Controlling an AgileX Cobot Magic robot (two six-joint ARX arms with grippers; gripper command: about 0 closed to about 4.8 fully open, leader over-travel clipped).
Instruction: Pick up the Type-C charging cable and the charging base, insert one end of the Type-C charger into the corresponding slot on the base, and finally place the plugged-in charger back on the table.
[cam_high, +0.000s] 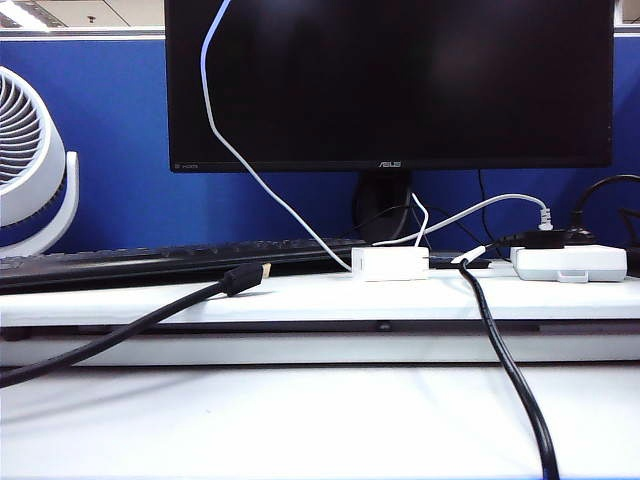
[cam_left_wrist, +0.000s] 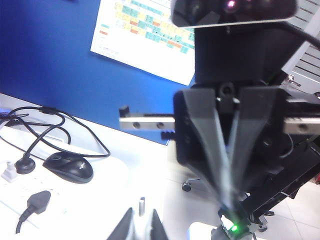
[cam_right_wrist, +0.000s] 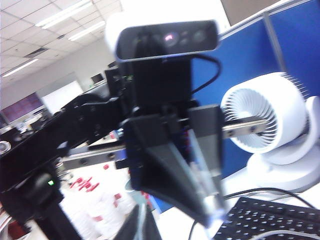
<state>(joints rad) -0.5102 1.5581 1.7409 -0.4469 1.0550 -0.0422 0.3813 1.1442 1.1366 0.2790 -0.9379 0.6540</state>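
No gripper shows in the exterior view. There the Type-C charging cable (cam_high: 232, 150), a thin white cord, drops from beyond the top edge to the left side of the charging base (cam_high: 390, 264), a small white block on the table's raised shelf (cam_high: 300, 298). Whether it is plugged in I cannot tell. In the left wrist view my left gripper (cam_left_wrist: 142, 226) is shut on the cable's white plug, whose metal tip (cam_left_wrist: 141, 205) pokes past the fingertips. Facing it in the air is my right gripper (cam_left_wrist: 226, 199), shut. In its own view the right gripper (cam_right_wrist: 142, 222) shows nothing held.
A black monitor (cam_high: 390, 80), a white fan (cam_high: 30, 160) and a keyboard (cam_high: 150, 262) stand at the back. A black cable with a gold-tipped plug (cam_high: 245, 277) and another black cable (cam_high: 510, 370) cross the shelf. A larger white box (cam_high: 570, 262) sits right. A mouse (cam_left_wrist: 67, 166) lies nearby.
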